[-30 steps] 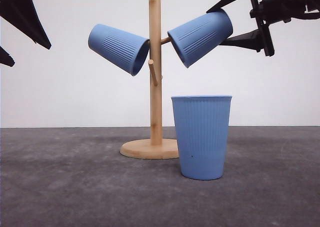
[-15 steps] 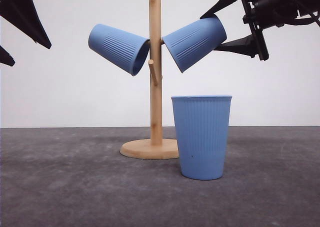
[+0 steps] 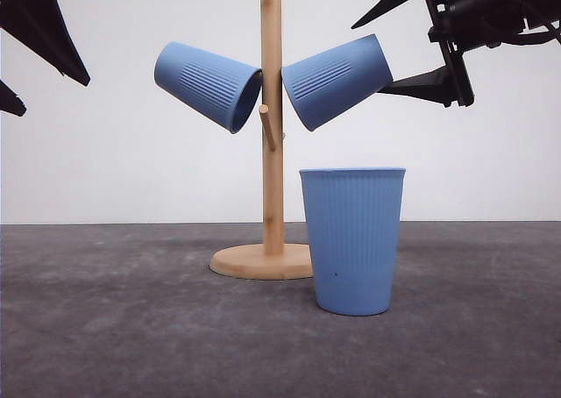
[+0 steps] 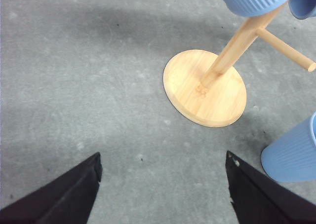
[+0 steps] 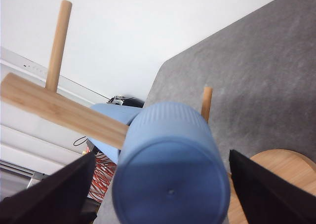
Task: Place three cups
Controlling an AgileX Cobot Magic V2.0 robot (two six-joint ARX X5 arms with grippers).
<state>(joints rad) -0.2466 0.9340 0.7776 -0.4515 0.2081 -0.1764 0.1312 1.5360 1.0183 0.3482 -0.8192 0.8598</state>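
Cups: two hung on rack [image 3: 273,135], third [image 3: 352,240] upright beside base; light, stiff, ribbed (grasp mid-wall). Right gripper [image 3: 405,43] was releasing a hung cup; left gripper [image 4: 160,184] was spread, empty.

Bright, even light, soft shadows on the grey table [image 3: 105,328], all views sharp.

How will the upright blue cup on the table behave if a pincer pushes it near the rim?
The upright cup stands on its narrower base with a wider mouth, so a push near the rim would probably tip it. Once down, its tapered sides would likely roll in a curve. It looks thin-walled, probably light.
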